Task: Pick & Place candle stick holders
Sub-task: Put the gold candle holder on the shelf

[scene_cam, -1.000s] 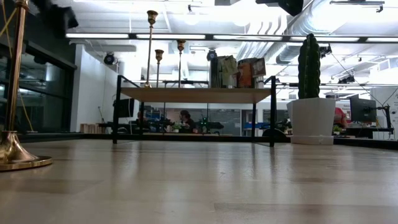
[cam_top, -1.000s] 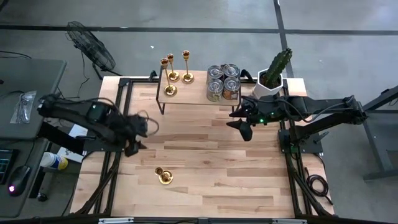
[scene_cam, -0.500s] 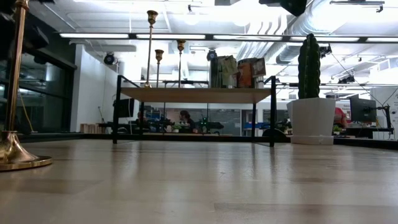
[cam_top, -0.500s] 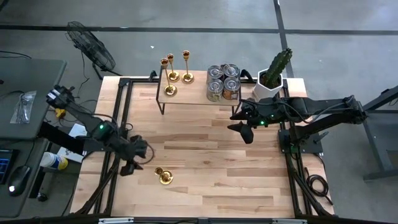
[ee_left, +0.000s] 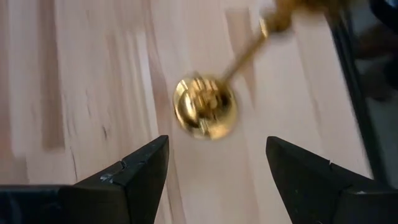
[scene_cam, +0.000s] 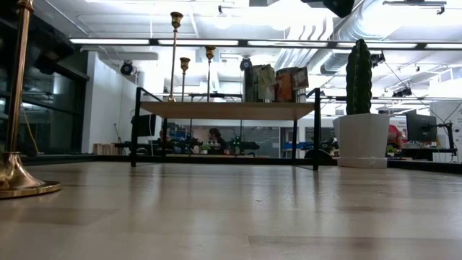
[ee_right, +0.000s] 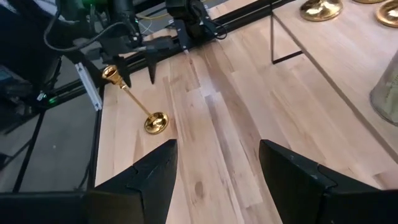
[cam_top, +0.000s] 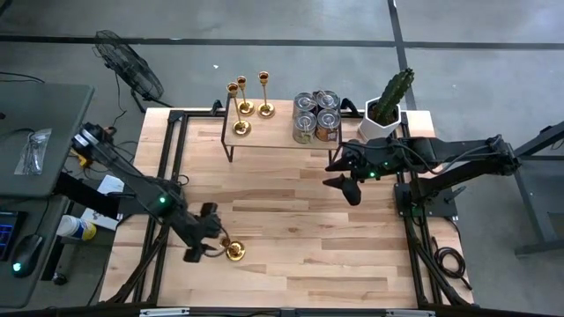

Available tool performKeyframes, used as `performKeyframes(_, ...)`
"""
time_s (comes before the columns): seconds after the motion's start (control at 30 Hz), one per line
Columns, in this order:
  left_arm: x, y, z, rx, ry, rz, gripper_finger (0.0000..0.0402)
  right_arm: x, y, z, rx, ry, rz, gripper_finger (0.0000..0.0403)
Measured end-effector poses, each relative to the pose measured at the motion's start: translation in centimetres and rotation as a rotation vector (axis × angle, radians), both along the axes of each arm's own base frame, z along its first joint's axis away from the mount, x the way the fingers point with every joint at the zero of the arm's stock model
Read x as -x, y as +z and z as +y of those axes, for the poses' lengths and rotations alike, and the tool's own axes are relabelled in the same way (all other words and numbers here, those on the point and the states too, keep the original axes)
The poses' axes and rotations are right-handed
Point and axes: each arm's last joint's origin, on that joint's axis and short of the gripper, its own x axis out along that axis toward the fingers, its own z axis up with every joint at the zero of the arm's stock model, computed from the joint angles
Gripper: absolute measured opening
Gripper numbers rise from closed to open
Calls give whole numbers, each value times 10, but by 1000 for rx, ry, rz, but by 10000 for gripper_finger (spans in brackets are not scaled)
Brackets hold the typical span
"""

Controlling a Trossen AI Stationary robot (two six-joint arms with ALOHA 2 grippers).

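One gold candlestick [cam_top: 233,250] standing alone on the wooden table [cam_top: 291,264], left gripper [cam_top: 211,243] open just beside it, three more candlesticks [cam_top: 242,106] on the little shelf [cam_top: 273,130] next to cans [cam_top: 316,114], cactus pot [cam_top: 384,114] nearby, right gripper [cam_top: 339,176] open, holding nothing

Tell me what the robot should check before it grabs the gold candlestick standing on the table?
1. Candlestick standing upright on the table: ok.
2. Left gripper beside the candlestick, fingers open: ok.
3. Candlestick between the left fingers: not ok; the wrist view shows it ahead of them, not yet between.
4. Nothing crowding the candlestick: ok, bare wood around it.
5. Right gripper out of the way: ok, it waits near the shelf, fingers open.
6. Room on the shelf beside the other three candlesticks: ok.
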Motion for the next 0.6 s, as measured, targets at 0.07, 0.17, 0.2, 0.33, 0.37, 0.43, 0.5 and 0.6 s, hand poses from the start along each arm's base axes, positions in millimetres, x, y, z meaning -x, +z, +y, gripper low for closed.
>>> performKeyframes(0.07, -9, -6, -6, -26, 16, -36, 264, 0, 0, 0, 2, 20, 1, 219)
performKeyframes(0.17, -19, -12, -12, -30, 39, -67, 264, 0, 0, 1, -6, 39, 2, 219)
performKeyframes(0.2, -21, -14, -14, -31, 42, -66, 264, 0, 0, 1, -6, 43, 2, 219)
performKeyframes(0.33, -28, -16, -20, 4, 44, -108, 264, 0, 0, 2, 1, 70, 2, 219)
performKeyframes(0.37, -30, -15, -21, 17, 46, -126, 264, 0, 0, 2, 1, 71, 2, 219)
performKeyframes(0.43, -33, -12, -23, 25, 70, -181, 264, 0, 0, 2, 3, 72, 2, 219)
performKeyframes(0.5, -36, -10, -23, 18, 100, -223, 264, 0, 0, 2, 12, 78, 2, 219)
performKeyframes(0.6, -36, -9, -22, 13, 121, -238, 262, 0, 0, 2, 22, 86, 2, 219)
